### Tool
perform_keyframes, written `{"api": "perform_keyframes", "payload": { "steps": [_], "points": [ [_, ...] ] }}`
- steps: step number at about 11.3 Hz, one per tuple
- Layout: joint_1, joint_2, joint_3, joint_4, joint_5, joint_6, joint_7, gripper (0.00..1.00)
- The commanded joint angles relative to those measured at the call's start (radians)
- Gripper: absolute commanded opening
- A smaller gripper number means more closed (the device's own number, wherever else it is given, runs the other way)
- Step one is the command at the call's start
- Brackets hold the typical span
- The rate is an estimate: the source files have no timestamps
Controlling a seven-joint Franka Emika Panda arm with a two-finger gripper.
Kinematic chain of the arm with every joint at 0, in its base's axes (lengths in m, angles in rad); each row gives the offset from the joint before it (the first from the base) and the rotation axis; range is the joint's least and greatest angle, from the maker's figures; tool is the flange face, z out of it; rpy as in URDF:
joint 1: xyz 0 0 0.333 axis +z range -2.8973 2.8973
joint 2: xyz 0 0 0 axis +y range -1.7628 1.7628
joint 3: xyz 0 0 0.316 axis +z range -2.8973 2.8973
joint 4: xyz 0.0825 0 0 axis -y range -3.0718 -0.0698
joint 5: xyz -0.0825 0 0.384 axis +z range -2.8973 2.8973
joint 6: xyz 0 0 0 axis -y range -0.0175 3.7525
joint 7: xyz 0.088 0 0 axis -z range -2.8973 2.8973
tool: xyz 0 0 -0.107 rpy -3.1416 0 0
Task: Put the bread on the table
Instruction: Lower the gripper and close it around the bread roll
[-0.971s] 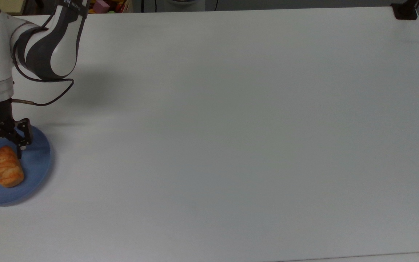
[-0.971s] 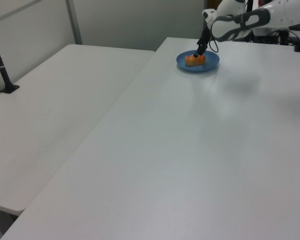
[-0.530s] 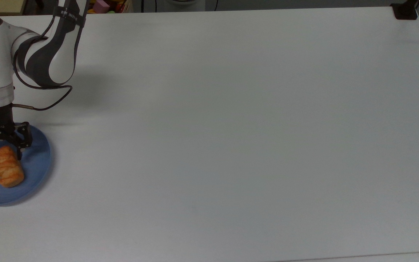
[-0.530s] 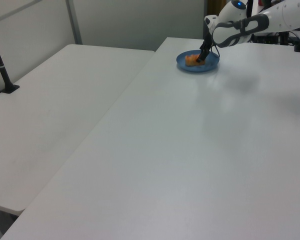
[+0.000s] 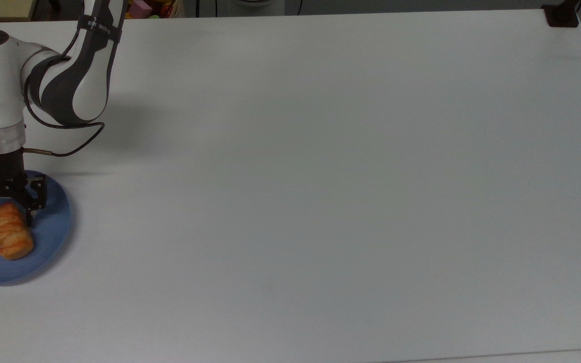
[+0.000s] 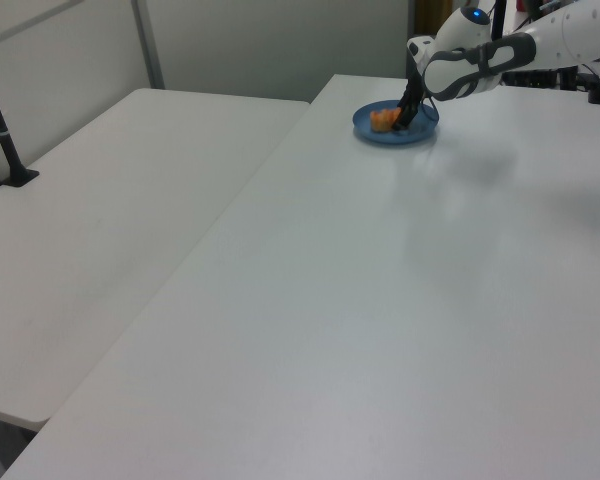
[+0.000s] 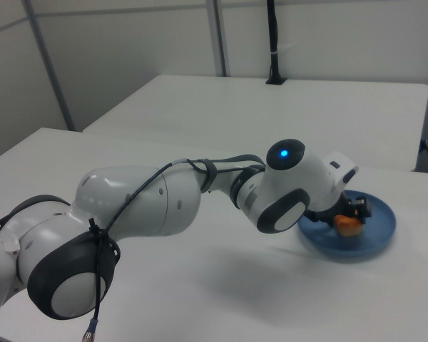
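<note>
The bread (image 5: 12, 238) is a small golden-orange ridged roll lying on a round blue plate (image 5: 51, 237) at the top view's left edge, on the white table (image 5: 321, 176). My gripper (image 5: 4, 216) points down over the roll's upper end, open, with one black finger (image 5: 30, 214) on either side of it. In the left view the bread (image 6: 382, 119) and plate (image 6: 422, 134) are far back on the table, with the gripper (image 6: 402, 117) down at the roll. In the right view the arm's wrist hides part of the bread (image 7: 348, 225) on the plate (image 7: 379, 229).
The white arm (image 5: 68, 75) reaches in from the top view's upper left, its cable looping above the plate. A black camera post base (image 5: 562, 15) stands at the far right corner. A second white table (image 6: 100, 220) adjoins on the left view's left.
The gripper has shifted slightly toward the top view's right and come down, so both fingers now straddle the bread's upper end. The bread and plate have not moved.
</note>
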Motion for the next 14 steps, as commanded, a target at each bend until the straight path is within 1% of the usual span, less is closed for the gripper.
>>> {"api": "perform_keyframes", "payload": {
  "steps": [1,2,3,5,7,9,11,12,14],
  "points": [
    [0.006,0.008,0.005,-0.001,-0.013,0.022,-0.015,0.49],
    [0.006,0.008,0.005,-0.002,-0.013,0.022,-0.014,0.46],
    [0.006,0.004,0.005,-0.010,-0.016,0.022,-0.012,0.44],
    [0.006,-0.036,0.007,-0.057,-0.017,0.020,-0.011,0.35],
    [0.006,-0.054,0.008,-0.064,-0.022,0.017,-0.009,0.27],
    [0.007,-0.103,0.008,-0.113,-0.022,0.016,-0.009,0.26],
    [0.010,-0.142,0.010,-0.136,-0.020,0.014,-0.006,0.26],
    [0.020,-0.180,0.010,-0.166,-0.019,0.011,-0.003,0.26],
    [0.029,-0.284,0.010,-0.260,-0.017,0.009,0.023,0.26]
  ]
}}
